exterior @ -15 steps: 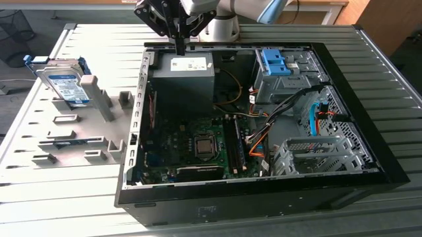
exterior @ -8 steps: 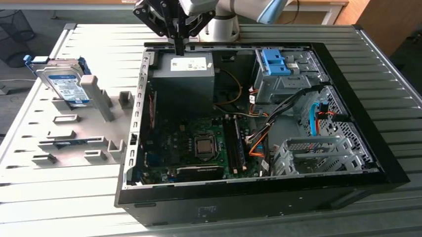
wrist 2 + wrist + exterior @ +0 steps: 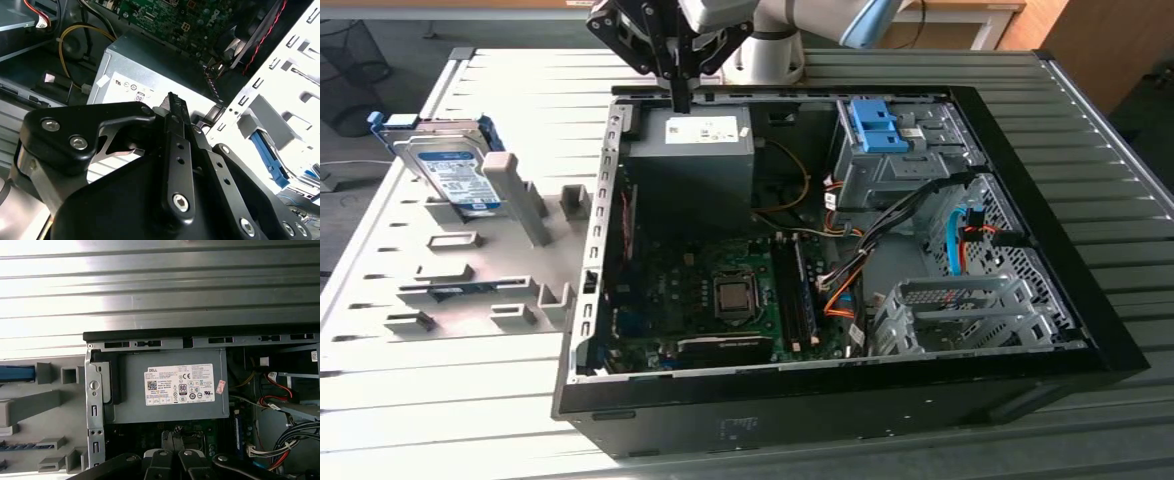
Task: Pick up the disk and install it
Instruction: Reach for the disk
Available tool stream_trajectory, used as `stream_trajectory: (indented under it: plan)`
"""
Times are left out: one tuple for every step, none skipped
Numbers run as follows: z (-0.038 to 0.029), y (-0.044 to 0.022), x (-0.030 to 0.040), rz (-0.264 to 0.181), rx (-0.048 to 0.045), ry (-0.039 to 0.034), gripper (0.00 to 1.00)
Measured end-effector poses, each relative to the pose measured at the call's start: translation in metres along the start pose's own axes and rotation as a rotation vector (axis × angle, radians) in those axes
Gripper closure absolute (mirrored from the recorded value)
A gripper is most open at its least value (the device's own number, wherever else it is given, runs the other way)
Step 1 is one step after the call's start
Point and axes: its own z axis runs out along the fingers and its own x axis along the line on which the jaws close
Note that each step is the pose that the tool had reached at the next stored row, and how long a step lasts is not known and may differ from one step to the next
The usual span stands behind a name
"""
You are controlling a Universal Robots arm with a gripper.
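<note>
The disk [image 3: 451, 172], a silver hard drive with a white-and-blue label and a blue frame, stands on edge in a grey rack [image 3: 480, 290] at the exterior view's left, outside the open computer case [image 3: 1067, 330]. My gripper [image 3: 680, 102] hangs over the case's far edge, above the power-supply box, well to the right of the disk. Its black fingers are pressed together and hold nothing. In the second wrist view the fingers [image 3: 175, 130] point at the box. The first wrist view shows a blue edge [image 3: 17, 373] in the rack.
A grey power-supply box [image 3: 170, 385] with a white sticker sits under the gripper. A blue plastic bracket [image 3: 874, 125] sits on the drive bay at the far right of the case. Motherboard [image 3: 720, 300], cables [image 3: 847, 285] and a metal drive cage [image 3: 961, 310] lie inside. A slatted metal table [image 3: 440, 400] surrounds all.
</note>
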Motion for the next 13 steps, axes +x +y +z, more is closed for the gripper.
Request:
stream_trajectory:
  plan:
    - [0.0001,0.0,0.0003,0.0,-0.0001,0.0,0.89]
    - [0.0002,-0.0001,0.0007,0.0,-0.0001,-0.0001,0.89]
    - [0.0002,-0.0001,0.001,0.0,-0.0001,-0.0001,0.89]
    - [0.0003,-0.0001,0.0014,0.0,-0.0001,0.0,0.89]
    - [0.0003,-0.0001,0.0018,0.0,-0.0001,0.0,0.89]
    - [0.0003,-0.0002,0.0022,0.0,0.0,0.0,0.89]
    - [0.0004,-0.0002,0.0026,0.0,0.0,0.0,0.89]
    - [0.0005,-0.0003,0.0031,0.0,-0.0001,-0.0001,0.89]
    - [0.0005,-0.0003,0.0035,0.0,-0.0001,0.0,0.89]
    - [0.0005,-0.0003,0.004,0.0,-0.0001,0.0,0.89]
    - [0.0006,-0.0004,0.0047,0.0,-0.0001,-0.0001,0.89]
    - [0.0007,-0.0005,0.0053,0.0,-0.0001,-0.0001,0.89]
    - [0.0008,-0.0005,0.0059,0.0,-0.0001,-0.0001,0.89]
